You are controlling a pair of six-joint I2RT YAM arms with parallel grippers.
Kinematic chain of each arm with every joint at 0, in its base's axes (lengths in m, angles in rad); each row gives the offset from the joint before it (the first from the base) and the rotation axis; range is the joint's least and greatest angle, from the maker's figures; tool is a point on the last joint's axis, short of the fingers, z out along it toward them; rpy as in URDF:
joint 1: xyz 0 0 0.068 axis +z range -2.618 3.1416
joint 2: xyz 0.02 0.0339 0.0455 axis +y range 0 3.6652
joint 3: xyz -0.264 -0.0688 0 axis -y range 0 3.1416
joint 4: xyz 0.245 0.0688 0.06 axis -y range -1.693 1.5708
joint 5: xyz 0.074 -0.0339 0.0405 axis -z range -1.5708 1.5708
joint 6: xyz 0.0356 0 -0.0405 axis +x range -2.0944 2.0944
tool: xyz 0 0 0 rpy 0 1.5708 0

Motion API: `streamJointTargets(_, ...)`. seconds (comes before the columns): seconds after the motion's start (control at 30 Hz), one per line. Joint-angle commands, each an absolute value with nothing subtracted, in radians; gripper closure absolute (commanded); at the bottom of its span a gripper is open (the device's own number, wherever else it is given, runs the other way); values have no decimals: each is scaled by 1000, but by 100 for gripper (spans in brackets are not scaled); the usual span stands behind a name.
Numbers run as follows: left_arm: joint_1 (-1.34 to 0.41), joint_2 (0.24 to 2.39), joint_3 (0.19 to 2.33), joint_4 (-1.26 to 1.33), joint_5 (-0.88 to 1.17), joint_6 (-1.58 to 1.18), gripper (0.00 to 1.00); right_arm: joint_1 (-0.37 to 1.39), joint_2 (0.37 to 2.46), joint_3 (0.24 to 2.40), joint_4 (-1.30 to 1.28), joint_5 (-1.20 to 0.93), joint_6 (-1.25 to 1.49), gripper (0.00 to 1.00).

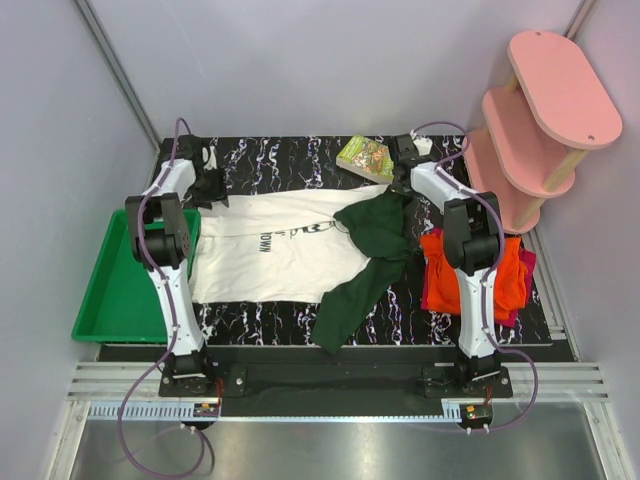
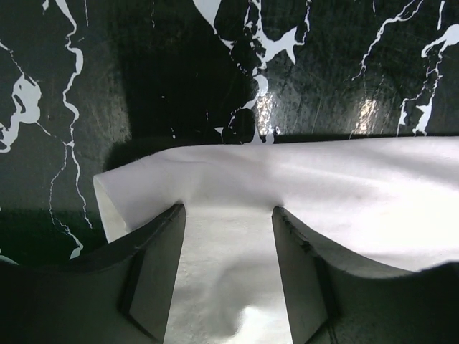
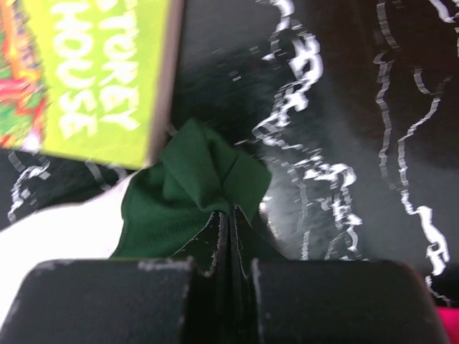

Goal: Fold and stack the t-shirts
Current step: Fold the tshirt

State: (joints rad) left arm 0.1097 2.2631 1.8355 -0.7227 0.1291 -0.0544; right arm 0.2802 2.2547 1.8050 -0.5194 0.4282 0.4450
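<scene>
First fold well under way; nothing stacked yet.
The cream-white t-shirt (image 1: 280,245) lies spread mid-bench (image 1: 250,315), its far side folded over. The right gripper (image 3: 228,222) is clamped tight on its dark green sleeve (image 3: 190,186) near the far edge, beside the book (image 1: 364,158). The left gripper (image 2: 228,215) straddles the far-left hem, jaws apart, not yet pinching. We judge the orange t-shirt (image 1: 445,275) and the magenta t-shirt (image 1: 521,262), heaped at the right edge, await folding.

Black marbled bench (image 1: 262,160) carries: cream-white t-shirt (image 1: 270,250) at centre, green book (image 1: 364,158) at 1 o'clock, orange and magenta t-shirt pile (image 1: 441,284) at 3 o'clock
</scene>
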Motion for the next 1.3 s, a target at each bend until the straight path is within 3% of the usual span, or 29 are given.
streamJointTargets(0.0,106,2292,1896,-741,89,-58,42,239,2244,1838,-543,488,466,100)
streamJointTargets(0.7,94,2359,2072,-782,104,-38,36,184,2329,1996,-581,416,439,99)
streamJointTargets(0.8,95,2272,1999,-740,150,-43,33,190,2266,1954,-519,347,414,72)
streamJointTargets(0.83,95,2207,1976,-720,161,-46,31,193,2243,1936,-471,347,405,52)
streamJointTargets(0.9,94,2136,1913,-672,178,-57,28,201,2174,1902,-436,351,396,39)
streamJointTargets(0.93,94,2073,1896,-666,182,-63,25,210,2154,1901,-436,356,391,26)
streamJointTargets(1.0,94,2017,1855,-660,207,-63,24,219,2090,1884,-436,364,388,16)
streamJointTargets(1.1,91,1924,1775,-661,234,-54,24,250,1990,1824,-440,365,382,14)
streamJointTargets(1.27,84,1815,1599,-669,278,-38,30,352,1817,1610,-459,325,426,22)
